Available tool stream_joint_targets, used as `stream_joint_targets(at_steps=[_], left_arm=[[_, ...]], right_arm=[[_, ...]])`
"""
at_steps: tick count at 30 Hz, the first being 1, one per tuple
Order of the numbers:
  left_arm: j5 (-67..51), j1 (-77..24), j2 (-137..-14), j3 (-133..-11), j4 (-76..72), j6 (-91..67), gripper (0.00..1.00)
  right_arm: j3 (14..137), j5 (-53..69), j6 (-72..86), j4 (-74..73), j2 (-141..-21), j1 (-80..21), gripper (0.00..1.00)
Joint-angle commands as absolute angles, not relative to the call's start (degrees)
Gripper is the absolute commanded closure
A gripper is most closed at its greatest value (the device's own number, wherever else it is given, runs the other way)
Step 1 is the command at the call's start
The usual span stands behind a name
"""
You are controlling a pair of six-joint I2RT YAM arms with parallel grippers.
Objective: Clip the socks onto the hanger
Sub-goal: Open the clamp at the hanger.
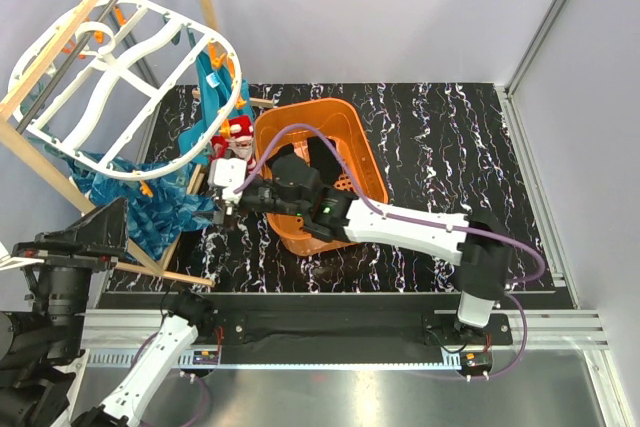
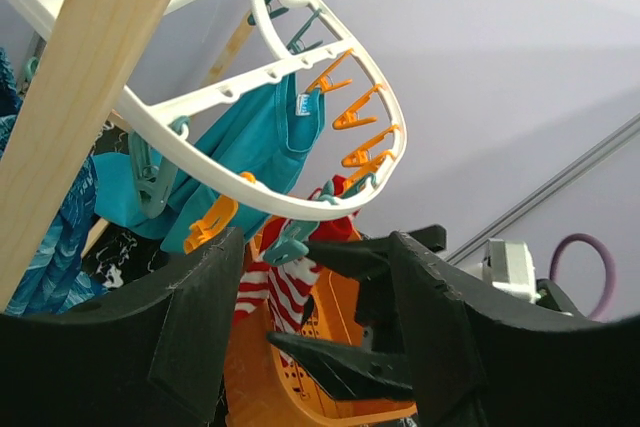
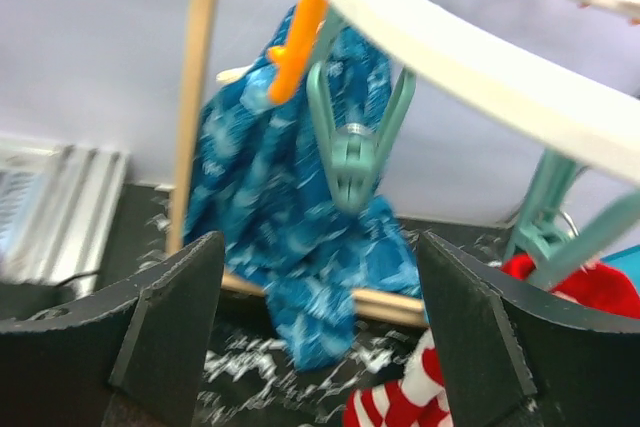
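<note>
Right jaws: closing but still wide apart on the right gripper (image 3: 320,247), with nothing being gripped.
Left jaws: being held open and empty on the left gripper (image 2: 315,247).
Socks: red-and-white striped fabric socks (image 1: 235,133) are being seen just under the hanger's near rim, beside teal pegs (image 3: 352,162) — whether they are pegged cannot be told.
Hanger: large white plastic oval hanger (image 2: 200,162) with orange pegs is being carried tilted on a wooden pole frame (image 2: 90,97).
Basket: orange plastic basket (image 1: 366,147) is being overhung by the right arm.

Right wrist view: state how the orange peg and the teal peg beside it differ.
The orange peg is slim and hangs slanted; the teal peg is bulkier and hangs straight, with a metal spring showing. Colour differs: orange against pale teal. Both hang below the rim of the white hanger.
</note>
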State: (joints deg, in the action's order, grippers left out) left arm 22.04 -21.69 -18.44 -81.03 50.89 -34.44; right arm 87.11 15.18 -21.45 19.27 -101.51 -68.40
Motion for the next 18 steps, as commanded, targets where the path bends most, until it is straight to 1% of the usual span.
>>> stream_joint_targets(at_steps=[1, 3, 6, 7, 10, 13, 14, 16, 18], left_arm=[[19.69, -21.62, -17.67, -81.83, 51.06, -35.16, 0.36], [19.69, -21.62, -17.40, -82.00, 51.41, -34.98, 0.35], [19.60, -21.71, -17.14, -82.00, 51.85, -34.72, 0.35], [19.51, -21.62, -17.05, -82.00, 52.12, -34.54, 0.35], [19.51, -21.71, -16.79, -82.26, 52.64, -34.28, 0.34], [19.34, -21.71, -16.52, -82.44, 53.00, -34.19, 0.34], [19.25, -21.80, -16.35, -82.44, 53.00, -34.19, 0.34], [18.99, -21.88, -16.44, -82.53, 53.26, -34.36, 0.34], [18.72, -21.97, -16.44, -82.53, 53.52, -34.72, 0.34]], right_arm=[[91.93, 9.67, -25.40, 29.00, -104.14, -69.43, 0.17], [93.16, 8.27, -24.96, 30.75, -105.64, -69.52, 0.18], [94.83, 6.77, -23.56, 31.64, -107.31, -69.78, 0.22], [94.83, 6.07, -23.21, 32.34, -107.49, -69.87, 0.26], [94.31, 5.19, -21.54, 34.45, -107.93, -69.96, 0.34], [94.57, 5.01, -20.04, 34.80, -108.37, -69.96, 0.45], [94.66, 5.01, -19.69, 34.72, -108.46, -69.96, 0.53], [94.22, 5.01, -18.72, 34.89, -108.37, -69.96, 0.58], [93.69, 5.01, -18.02, 35.16, -108.20, -69.87, 0.65]])
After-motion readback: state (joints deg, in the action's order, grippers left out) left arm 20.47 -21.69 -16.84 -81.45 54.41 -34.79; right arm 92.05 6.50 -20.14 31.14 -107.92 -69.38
